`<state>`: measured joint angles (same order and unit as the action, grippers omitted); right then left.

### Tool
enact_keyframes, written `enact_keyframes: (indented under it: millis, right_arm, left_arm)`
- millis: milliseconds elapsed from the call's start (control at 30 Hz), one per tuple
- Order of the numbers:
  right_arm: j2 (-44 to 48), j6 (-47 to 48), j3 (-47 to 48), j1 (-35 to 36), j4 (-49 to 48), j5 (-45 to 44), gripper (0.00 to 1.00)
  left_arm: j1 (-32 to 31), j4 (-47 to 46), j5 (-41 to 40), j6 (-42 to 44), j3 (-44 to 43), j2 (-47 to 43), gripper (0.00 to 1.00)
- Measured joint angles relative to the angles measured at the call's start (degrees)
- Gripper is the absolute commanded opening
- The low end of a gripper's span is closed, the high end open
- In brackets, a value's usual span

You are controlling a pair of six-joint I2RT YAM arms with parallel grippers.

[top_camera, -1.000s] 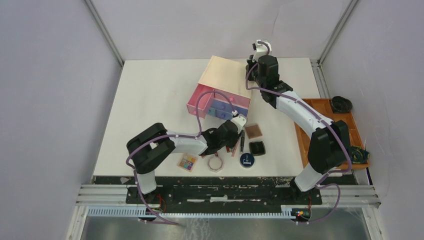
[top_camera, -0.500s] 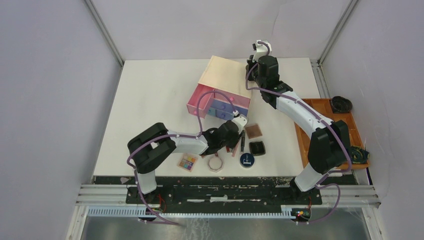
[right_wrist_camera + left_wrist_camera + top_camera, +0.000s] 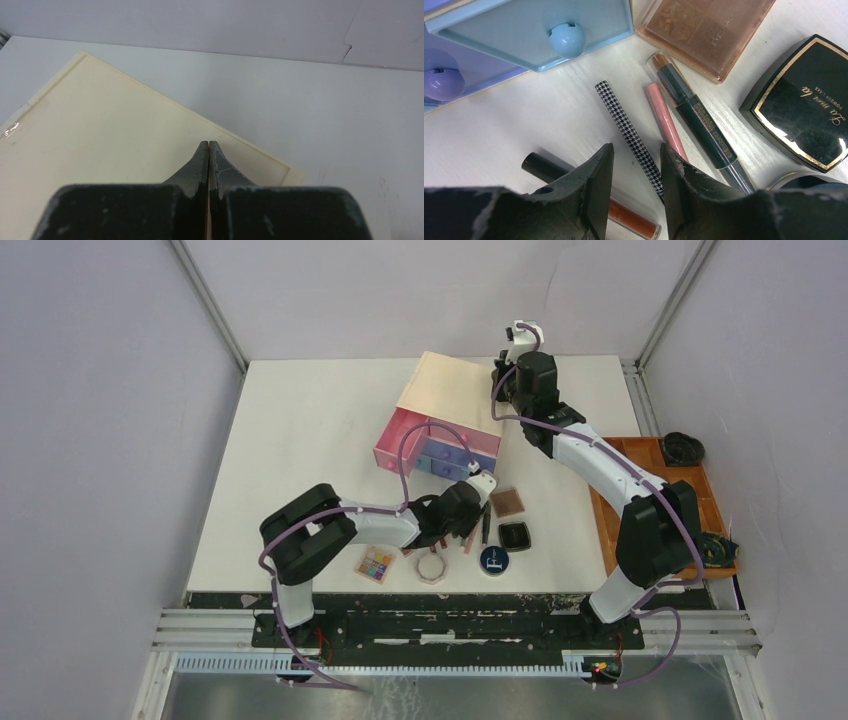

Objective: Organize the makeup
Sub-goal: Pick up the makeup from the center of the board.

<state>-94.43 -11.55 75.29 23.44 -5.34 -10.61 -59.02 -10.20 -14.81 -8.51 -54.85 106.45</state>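
Two states we noted: left gripper [image 3: 636, 150] part-open astride the houndstooth tube [image 3: 624, 120], gripping nothing; right gripper [image 3: 208, 145] pinched empty above the beige box [image 3: 100, 150] edge.

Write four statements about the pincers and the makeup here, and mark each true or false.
1. The left pincer is open, and the houndstooth tube runs into the gap between its fingers. True.
2. The right pincer is spread wide. False: its jaws are shut, above the top of the beige box.
3. The pink tube lies beside the dark stick. True.
4. The black compact lies inside the blue drawer. False: it lies on the table, outside that drawer.
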Motion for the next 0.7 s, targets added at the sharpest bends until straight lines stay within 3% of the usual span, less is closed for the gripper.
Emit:
enact_keyframes:
  millis: [100,300,700]
  right_arm:
    - [0.02,-0.11,-0.04,-0.04,-0.07,0.02,0.00]
    - [0.11,-0.15,-0.15,-0.09,-0.11,0.07,0.01]
    - [0.11,-0.17,-0.22,-0.17,-0.22,0.31,0.00]
  left_arm:
    - [0.02,0.63,-0.02,-0.20,-0.85,0.50,0.39]
    - [0.00,0.48,-0.11,-1.09,-1.84,1.46,0.04]
    - [-0.09,2.95,-0.55,-1.05,-2.56,0.94,0.03]
